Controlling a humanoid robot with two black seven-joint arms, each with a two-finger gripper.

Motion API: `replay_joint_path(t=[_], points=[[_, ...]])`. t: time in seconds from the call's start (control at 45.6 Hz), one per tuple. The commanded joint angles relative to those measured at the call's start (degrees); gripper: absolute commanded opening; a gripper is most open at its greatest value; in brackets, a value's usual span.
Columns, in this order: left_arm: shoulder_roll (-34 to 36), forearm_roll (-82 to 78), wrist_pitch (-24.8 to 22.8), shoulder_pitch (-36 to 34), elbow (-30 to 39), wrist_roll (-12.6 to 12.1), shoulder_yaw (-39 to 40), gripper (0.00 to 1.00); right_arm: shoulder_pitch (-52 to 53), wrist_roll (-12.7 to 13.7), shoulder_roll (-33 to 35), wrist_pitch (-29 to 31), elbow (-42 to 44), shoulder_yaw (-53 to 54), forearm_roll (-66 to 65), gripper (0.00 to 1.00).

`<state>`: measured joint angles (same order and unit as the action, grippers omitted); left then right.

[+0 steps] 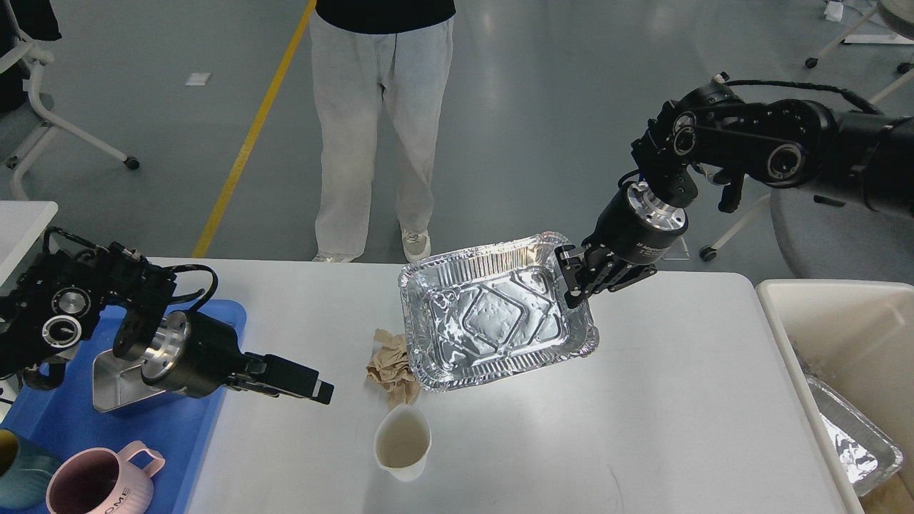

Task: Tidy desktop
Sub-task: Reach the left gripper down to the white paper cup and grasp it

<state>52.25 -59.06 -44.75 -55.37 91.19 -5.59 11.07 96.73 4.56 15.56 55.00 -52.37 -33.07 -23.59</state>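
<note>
The white desktop [643,400] carries a crumpled brown paper [391,364] and a white paper cup [403,442] near its middle. A foil tray [493,321] hangs tilted well above the table, its left corner over the paper. My right gripper [575,285] is shut on the tray's right rim. My left gripper [323,391] points right, well above the table's left part, a short way left of the paper and cup. It holds nothing, and its fingers overlap in this view.
A blue tray [178,435] at the left holds a steel box [114,389], a pink mug [100,485] and a dark cup. A cream bin [835,314] at the right holds another foil tray [853,442]. A person [378,128] stands behind the table.
</note>
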Motion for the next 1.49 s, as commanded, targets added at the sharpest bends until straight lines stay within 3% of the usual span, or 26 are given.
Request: replay_joint_path(t=[0.0,0.329,0.657,1.468], points=[[-4.2,-0.2,1.3,0.1,-2.8,0.0,-1.2,0.96,0.0,-0.1,0.2,0.0,0.0,-0.1,-0.1,0.00],[-13.4,-0.9,4.8,-0.2,-8.0,-0.1,-5.5,0.91,0.0,0.0,0.2,0.0,0.0,-0.2,-0.1,0.00],[-17.9,-3.9,5.8,-0.3,-11.4,-0.1,-7.7,0.85,0.0,-0.1,0.2,0.0,0.0,-0.4,-0.3,0.00],[-21.6,-7.1,5.6,-0.3,-15.3,0.0,-9.8,0.62,0.1,0.0,0.0,0.0,0.0,-0.4,-0.8,0.00]])
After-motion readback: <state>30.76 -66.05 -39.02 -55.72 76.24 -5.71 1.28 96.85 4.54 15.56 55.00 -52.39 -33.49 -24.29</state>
